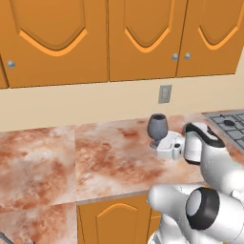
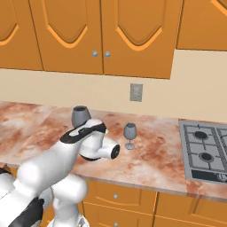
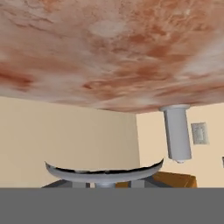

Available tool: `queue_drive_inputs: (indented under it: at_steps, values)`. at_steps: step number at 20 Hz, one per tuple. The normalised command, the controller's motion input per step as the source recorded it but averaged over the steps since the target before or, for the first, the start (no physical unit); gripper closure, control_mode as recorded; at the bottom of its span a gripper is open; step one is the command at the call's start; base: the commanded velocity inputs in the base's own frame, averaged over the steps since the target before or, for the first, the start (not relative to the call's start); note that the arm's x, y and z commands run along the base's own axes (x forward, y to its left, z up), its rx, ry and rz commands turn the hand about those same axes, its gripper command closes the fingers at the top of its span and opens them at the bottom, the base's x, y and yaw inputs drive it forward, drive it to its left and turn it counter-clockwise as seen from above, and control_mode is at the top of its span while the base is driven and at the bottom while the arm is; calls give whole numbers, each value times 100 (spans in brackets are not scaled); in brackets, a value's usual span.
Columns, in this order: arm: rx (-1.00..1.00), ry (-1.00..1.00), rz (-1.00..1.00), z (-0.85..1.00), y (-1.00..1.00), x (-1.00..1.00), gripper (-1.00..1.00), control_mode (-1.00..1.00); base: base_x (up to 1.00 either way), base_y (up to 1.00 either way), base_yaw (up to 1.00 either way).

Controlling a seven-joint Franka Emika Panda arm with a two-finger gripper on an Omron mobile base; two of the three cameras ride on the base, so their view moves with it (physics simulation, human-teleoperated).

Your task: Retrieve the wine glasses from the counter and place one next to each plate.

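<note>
At centre right of the left base view, the jaws (image 1: 162, 147) grasp one wine glass (image 1: 157, 127) by its stem on the worktop (image 1: 71, 157), the pick-up step, so lifting and carrying toward a plate seems next.

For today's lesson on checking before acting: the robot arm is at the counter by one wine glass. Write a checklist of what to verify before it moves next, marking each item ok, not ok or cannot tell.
1. Gripper is at the near wine glass, low at its stem, in the left base view: ok.
2. Fingers closed firmly on the stem: cannot tell; the white hand hides them.
3. Near wine glass upright: ok.
4. Second wine glass stands upright and apart from the arm on the counter: ok.
5. Lift path free: cannot tell; the wall cabinets hang above the counter, their height over the glass hard to judge.
6. Stove clear of the arm, off to the right: ok.
</note>
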Motion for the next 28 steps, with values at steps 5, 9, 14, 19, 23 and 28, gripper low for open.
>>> queue_drive_inputs:
  at_steps: [5,9,14,19,23,28]
  values:
    - [3,-12,-9,100,-32,-89,100,-100,0,0,0]
    - [6,-15,-1,100,-23,-98,100,-100,0,0,0]
    - [7,-15,0,100,-14,-92,100,-100,0,0,0]
    - [2,-4,0,92,-25,-92,100,-100,0,0,0]
    - [-2,0,0,72,-6,-92,100,-100,0,0,0]
    - [-1,-5,0,35,-4,-70,100,-100,0,0,0]
